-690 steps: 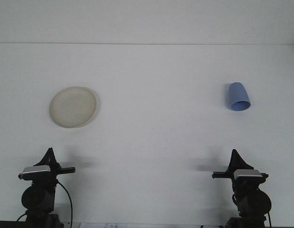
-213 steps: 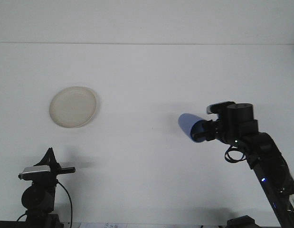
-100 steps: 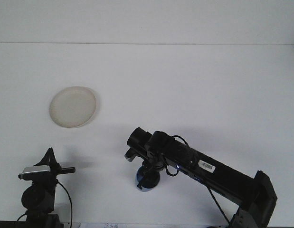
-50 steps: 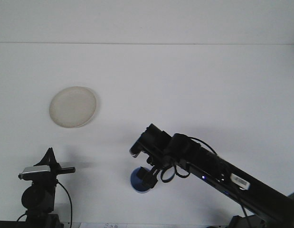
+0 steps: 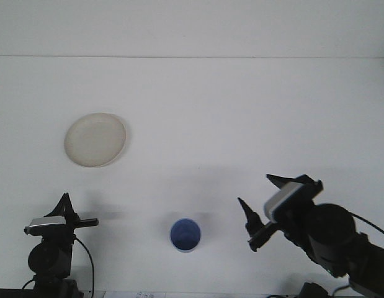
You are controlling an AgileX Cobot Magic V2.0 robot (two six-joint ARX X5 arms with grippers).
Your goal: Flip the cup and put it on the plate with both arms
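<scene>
Cup: your blue cup [image 5: 185,234] stands upright on the white bench [image 5: 229,112], mouth up so you look down into it, near the front edge and a little left of centre; nothing touches it
Plate: the cream plate [image 5: 95,139] lies flat on the bench, well apart from the cup, up and to its left, with nothing on it
Right gripper: your right gripper [image 5: 263,202] is released, fingers spread wide and holding nothing; it sits to the right of the cup, clear of it, with one dark fingertip pointing up and to the left, not at the cup
Left gripper: your left gripper [image 5: 66,208] is low at the front left corner, below the plate and well left of the cup; you cannot tell from this view whether its fingers are parted
</scene>
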